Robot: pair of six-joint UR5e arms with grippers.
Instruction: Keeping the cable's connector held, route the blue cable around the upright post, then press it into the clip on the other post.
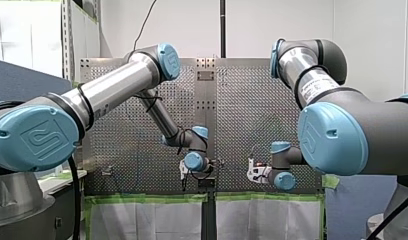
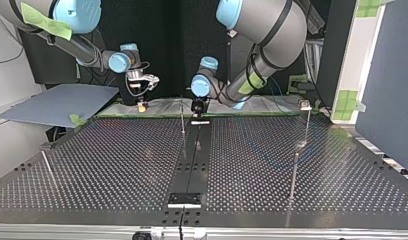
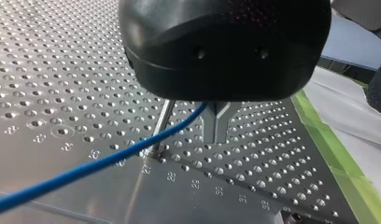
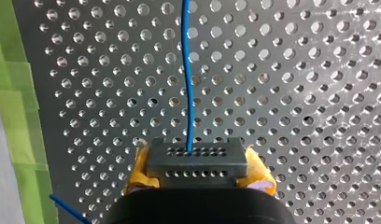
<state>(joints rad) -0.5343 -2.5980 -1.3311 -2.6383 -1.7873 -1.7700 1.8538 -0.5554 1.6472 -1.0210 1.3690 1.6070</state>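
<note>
Nearest: right pincer (image 4: 198,167) clamped on the grey connector (image 4: 196,158), yellow pads (image 4: 138,170) squeezing it from both sides, so that end is secured as the task wants. From the connector's face the blue cable (image 4: 187,93) runs straight on ahead of the pincer across the holed table (image 4: 296,93). It is only mildly wavy, so little slack. Green tape (image 4: 13,102) edges the table off to one side of the pincer. The right arm's wrist is bent so the pincer points down at the table, which reads as an anchoring pose rather than working.

Further along, left pincer (image 3: 216,125) hangs just above the table, the cable running in under its black body. Whether it is open or clamped on the cable I cannot tell (the body hides the contact). The thin upright post (image 3: 162,119) stands just beside it and the cable crosses low in front of it; touching or not is unclear. My guess is the wrap around this post is the step in hand. The left arm is stretched long, wrist folded down at the table's middle seam.

Farthest, well apart from both pincers, is the other post (image 2: 307,125) with the clip (image 2: 305,104) on top. I see no cable at it, so pressing is not yet done.
</note>
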